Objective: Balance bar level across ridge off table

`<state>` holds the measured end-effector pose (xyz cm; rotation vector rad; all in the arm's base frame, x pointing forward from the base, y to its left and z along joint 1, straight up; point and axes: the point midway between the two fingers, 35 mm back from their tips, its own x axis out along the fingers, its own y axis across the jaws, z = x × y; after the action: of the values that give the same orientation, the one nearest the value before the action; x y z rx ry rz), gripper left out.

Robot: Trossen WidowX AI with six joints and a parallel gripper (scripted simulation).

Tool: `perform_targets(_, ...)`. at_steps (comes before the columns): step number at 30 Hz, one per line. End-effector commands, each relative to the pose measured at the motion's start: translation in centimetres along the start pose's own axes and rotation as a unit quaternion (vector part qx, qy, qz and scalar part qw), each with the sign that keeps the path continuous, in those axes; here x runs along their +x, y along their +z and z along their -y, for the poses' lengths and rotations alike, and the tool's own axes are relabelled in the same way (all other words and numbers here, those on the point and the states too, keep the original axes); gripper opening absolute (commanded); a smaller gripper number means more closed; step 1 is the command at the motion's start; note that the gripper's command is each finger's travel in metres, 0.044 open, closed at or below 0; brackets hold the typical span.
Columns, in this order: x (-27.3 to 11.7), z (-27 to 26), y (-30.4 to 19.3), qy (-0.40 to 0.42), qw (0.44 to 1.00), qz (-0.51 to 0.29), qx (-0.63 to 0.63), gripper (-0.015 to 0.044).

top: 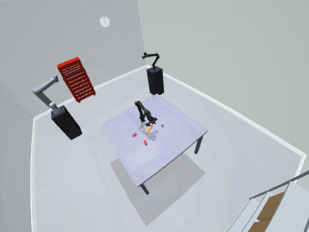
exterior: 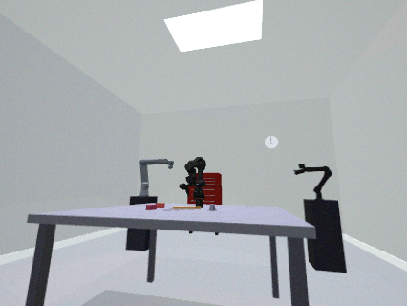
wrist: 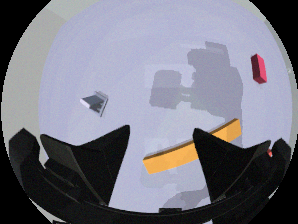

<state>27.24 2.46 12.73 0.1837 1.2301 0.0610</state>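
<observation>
The orange bar lies flat on the table. The small grey ridge stands apart from it, with nothing on it, at the upper left in the wrist view. My gripper is open and empty, above the table close to the bar. In the wrist view the bar runs at a slant below the gap between the fingers, and the right finger hides part of it. The exact height over the bar is hard to tell.
A red block lies beyond the bar from the arm. Another red block lies to the side of the bar; a bit of red shows at the wrist view's right edge. Other arms stand on pedestals off the table.
</observation>
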Motion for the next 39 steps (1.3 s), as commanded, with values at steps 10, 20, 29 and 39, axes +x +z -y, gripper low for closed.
perform_targets(10, -0.1, 1.2, -1.6, -0.043, 0.979, -0.045, 0.194, 0.0315)
perform_targets(20, -0.4, 2.2, -3.0, -0.088, 0.933, -0.071, 0.343, 0.0315)
perform_targets(29, -0.8, 2.9, -4.3, -0.135, 0.871, -0.084, 0.466, 0.0315)
perform_targets(39, -0.4, 3.4, -4.9, -0.154, 0.842, -0.085, 0.51, 0.0315)
